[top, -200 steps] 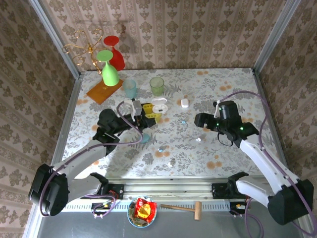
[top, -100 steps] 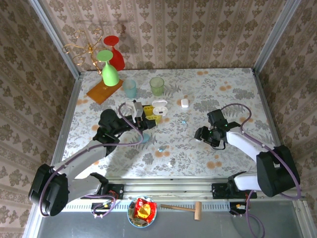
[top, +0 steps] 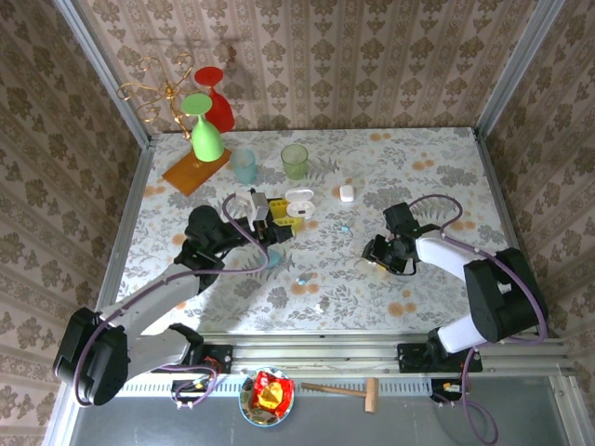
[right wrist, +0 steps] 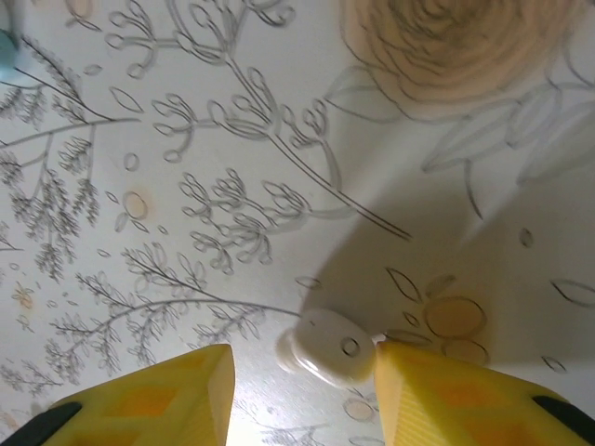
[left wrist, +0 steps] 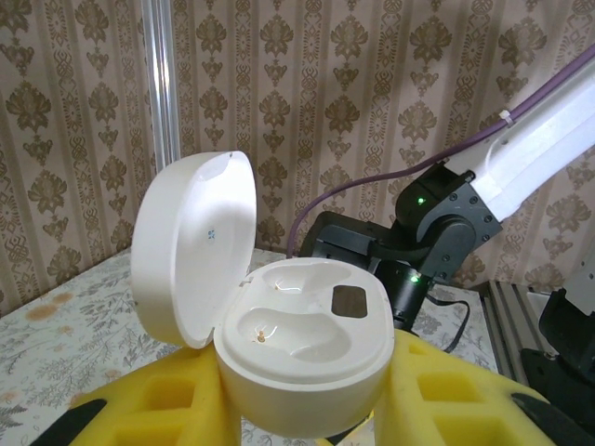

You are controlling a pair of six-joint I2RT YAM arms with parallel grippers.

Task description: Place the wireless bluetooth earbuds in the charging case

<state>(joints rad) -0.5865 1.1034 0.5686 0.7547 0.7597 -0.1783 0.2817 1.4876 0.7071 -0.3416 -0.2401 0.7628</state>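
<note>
Bracketing a tiny glossy white earbud point(right wrist: 325, 346) with a dark pinhole between parted jaws of the right gripper point(right wrist: 302, 360), clamping the open white charging case point(left wrist: 297, 339) in the left gripper point(left wrist: 309, 395)

Left tool point(left wrist: 307, 413) clamps a white rounded plastic charging case point(left wrist: 307, 358) between its yellow fingers point(left wrist: 158, 409), one on each side. Case sits upright, with the hinged lid point(left wrist: 195, 246) swung open to the left. Two shallow wells lie open in the top face, and a small dark square patch point(left wrist: 349, 302) sits beside the rear well.

Behind the case:
- black joint housing point(left wrist: 446, 223) of the right arm, with two green lights lit
- white arm link point(left wrist: 548, 149)
- purple cable point(left wrist: 372, 183)
- brown patterned wallpaper point(left wrist: 307, 93)
- silver metal post point(left wrist: 160, 111)
- floral bench point(left wrist: 65, 334), lower left
</note>
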